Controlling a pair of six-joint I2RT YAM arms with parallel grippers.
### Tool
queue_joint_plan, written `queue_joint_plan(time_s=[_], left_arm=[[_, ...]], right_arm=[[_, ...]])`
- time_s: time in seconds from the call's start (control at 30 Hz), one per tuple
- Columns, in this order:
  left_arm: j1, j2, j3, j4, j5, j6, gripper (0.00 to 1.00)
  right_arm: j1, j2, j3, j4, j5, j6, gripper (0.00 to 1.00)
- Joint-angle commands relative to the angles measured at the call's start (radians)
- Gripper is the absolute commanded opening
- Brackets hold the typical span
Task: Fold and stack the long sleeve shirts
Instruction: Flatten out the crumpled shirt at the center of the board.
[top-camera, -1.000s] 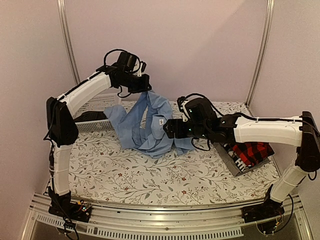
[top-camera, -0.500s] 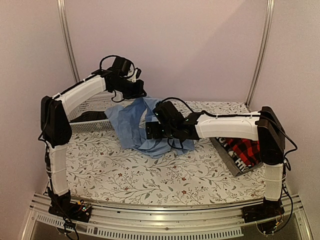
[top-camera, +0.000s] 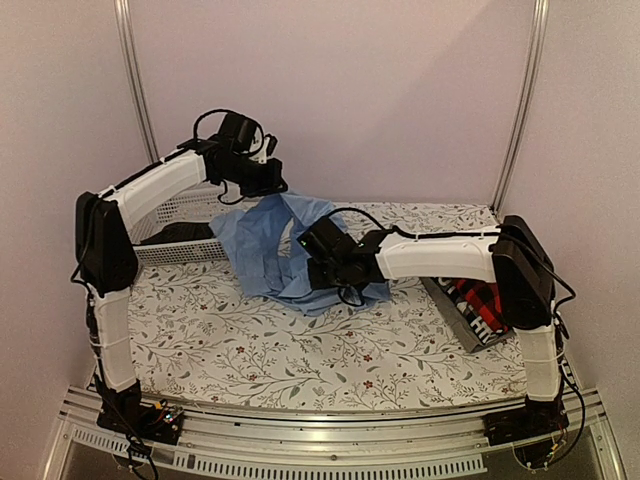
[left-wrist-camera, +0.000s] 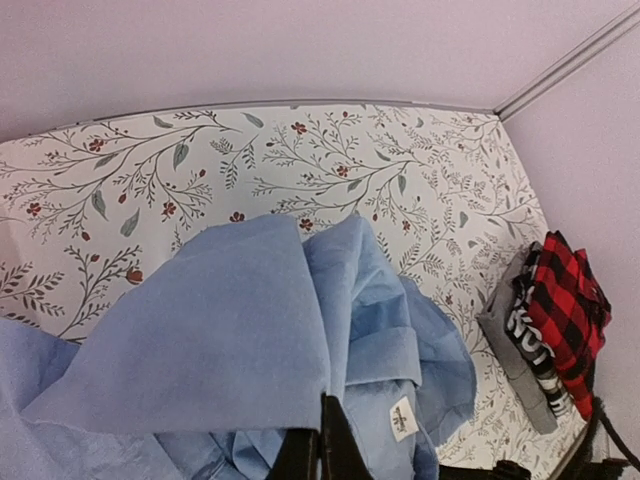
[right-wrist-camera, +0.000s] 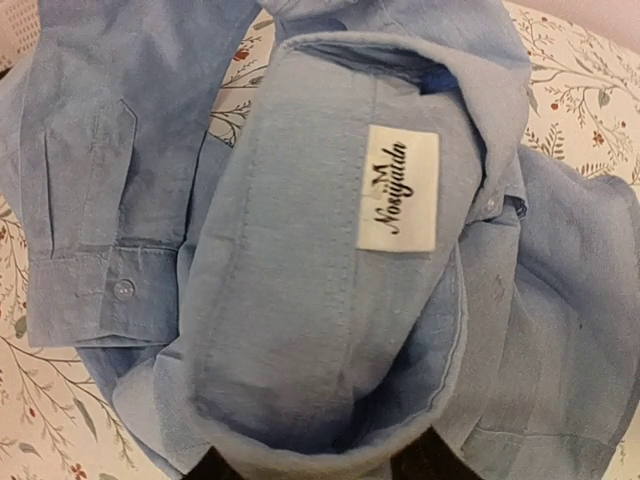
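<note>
Pinching the blue shirt (top-camera: 290, 250) are left fingers (left-wrist-camera: 338, 455); right fingers (right-wrist-camera: 425, 470) straddle its collar (right-wrist-camera: 320, 330), spread.

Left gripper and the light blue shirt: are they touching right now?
Touching. The left wrist view shows the left gripper shut on a fold of the light blue shirt; the top view shows the cloth drawn up to it.
</note>
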Motion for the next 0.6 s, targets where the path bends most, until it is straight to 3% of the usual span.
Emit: queue_joint_plan(time_s=[0.0, 0.07, 0.1, 0.4, 0.57], left_arm=[[0.017, -0.100, -0.013, 0.017, -0.045, 0.035, 0.00], [0.018, -0.136, -0.017, 0.020, -0.077, 0.050, 0.00], [0.018, -0.157, -0.019, 0.023, -0.093, 0.056, 0.00], [0.015, -0.433, -0.083, 0.122, -0.216, 0.146, 0.00], [0.013, -0.603, -0.127, 0.233, -0.239, 0.202, 0.00]], right_arm=[[0.002, -0.112, -0.022, -0.040, 0.122, -0.009, 0.19], [-0.002, -0.166, -0.033, -0.042, 0.152, -0.027, 0.02], [-0.005, -0.193, -0.037, -0.042, 0.165, -0.042, 0.00], [-0.016, -0.437, 0.029, -0.020, 0.357, -0.298, 0.00], [-0.024, -0.583, 0.050, 0.135, 0.369, -0.562, 0.00]])
